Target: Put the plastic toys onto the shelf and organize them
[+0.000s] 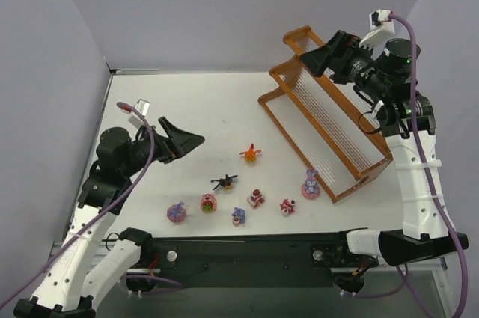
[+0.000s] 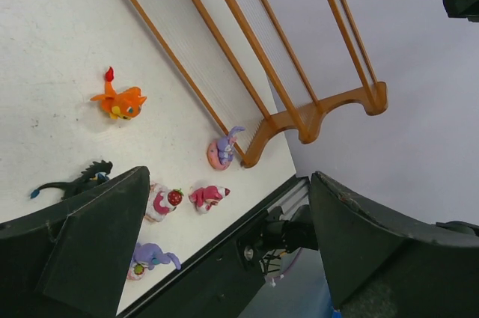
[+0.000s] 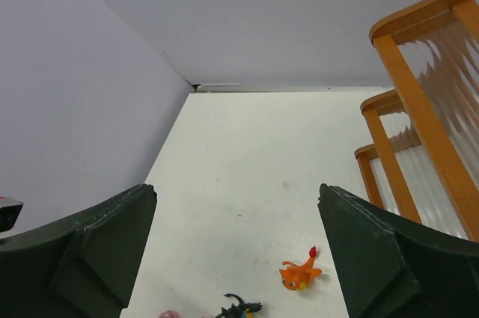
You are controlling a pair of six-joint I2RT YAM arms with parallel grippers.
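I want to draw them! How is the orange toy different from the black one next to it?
The orange toy is bright and chunky with a red-tipped tail. The black toy is dark and thin with spread wings. The orange toy sits closer to the shelf than the black toy does. Both are tiny, both rest on the white table, and neither is on the shelf yet.

Overhead view faces down; both raised wrist views share the orange toy (image 2: 120, 102) (image 3: 301, 274).
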